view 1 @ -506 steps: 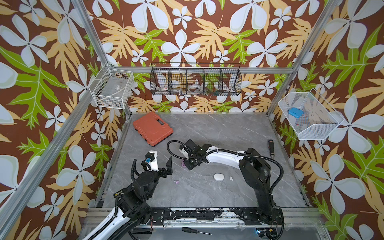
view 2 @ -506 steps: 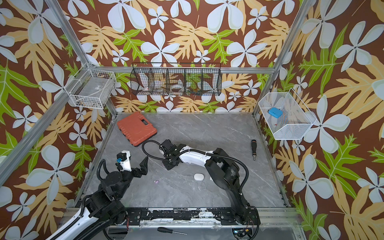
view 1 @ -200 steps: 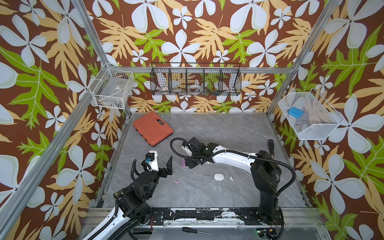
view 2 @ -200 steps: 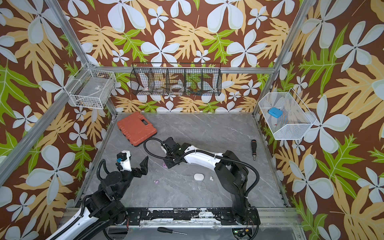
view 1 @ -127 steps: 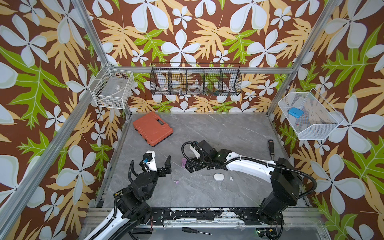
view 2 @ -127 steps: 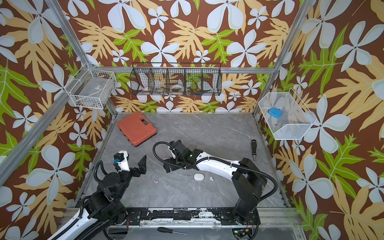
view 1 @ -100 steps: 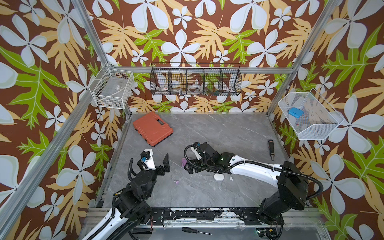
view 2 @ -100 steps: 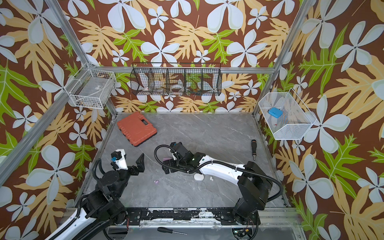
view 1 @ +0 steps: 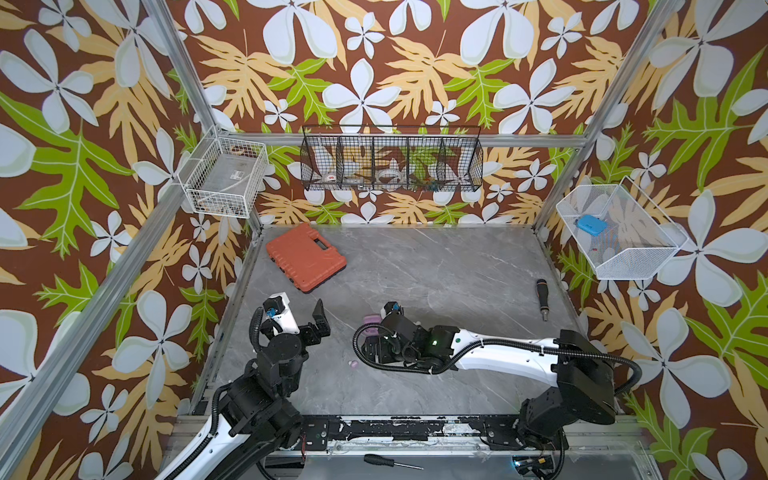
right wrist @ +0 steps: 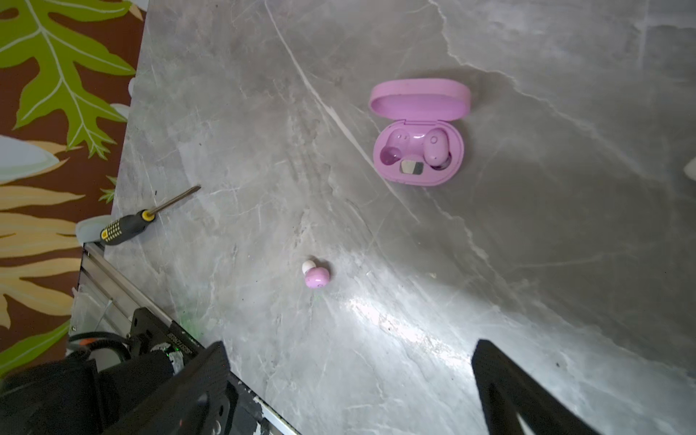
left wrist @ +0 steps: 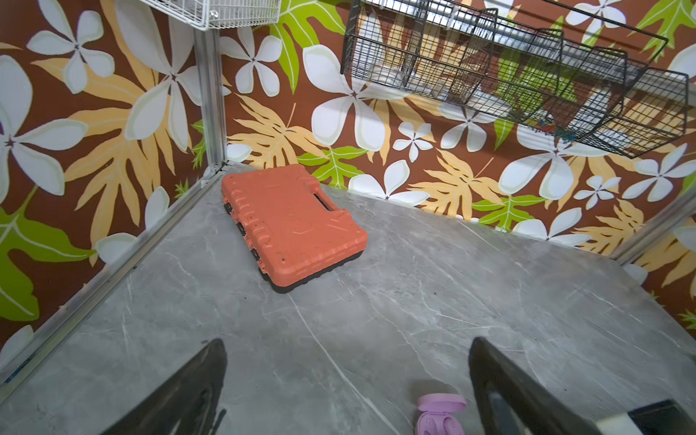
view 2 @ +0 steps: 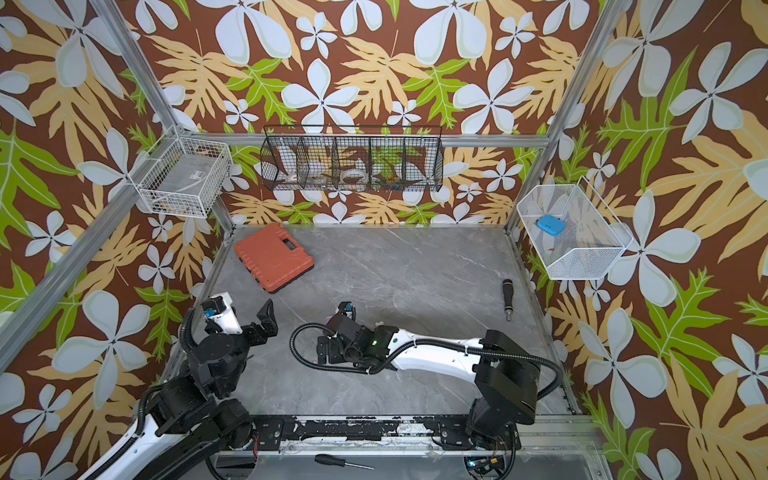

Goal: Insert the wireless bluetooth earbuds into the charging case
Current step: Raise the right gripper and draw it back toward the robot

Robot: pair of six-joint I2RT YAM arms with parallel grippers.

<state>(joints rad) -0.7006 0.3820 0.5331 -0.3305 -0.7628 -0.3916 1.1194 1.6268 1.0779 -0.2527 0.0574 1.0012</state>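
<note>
Progress: the charging case sits open on the surface, wells up and lid folded back at the hinge. One pink earbud is seated in a well; the neighbouring well is empty. The loose earbud lies on the surface well apart from the case, between it and the right gripper; it also shows in a top view. I judge the pink pair half done. No white earbuds made out in any view, so their status is unknown.

Orientation: the loose earbud is on its side, axis roughly flat, with its white ear tip at the end away from the right gripper. It probably needs turning tip-down for the empty well. The case's long axis runs along the hinge line.

Right gripper: jaws wide apart, empty. Left gripper: jaws wide apart, empty.
</note>
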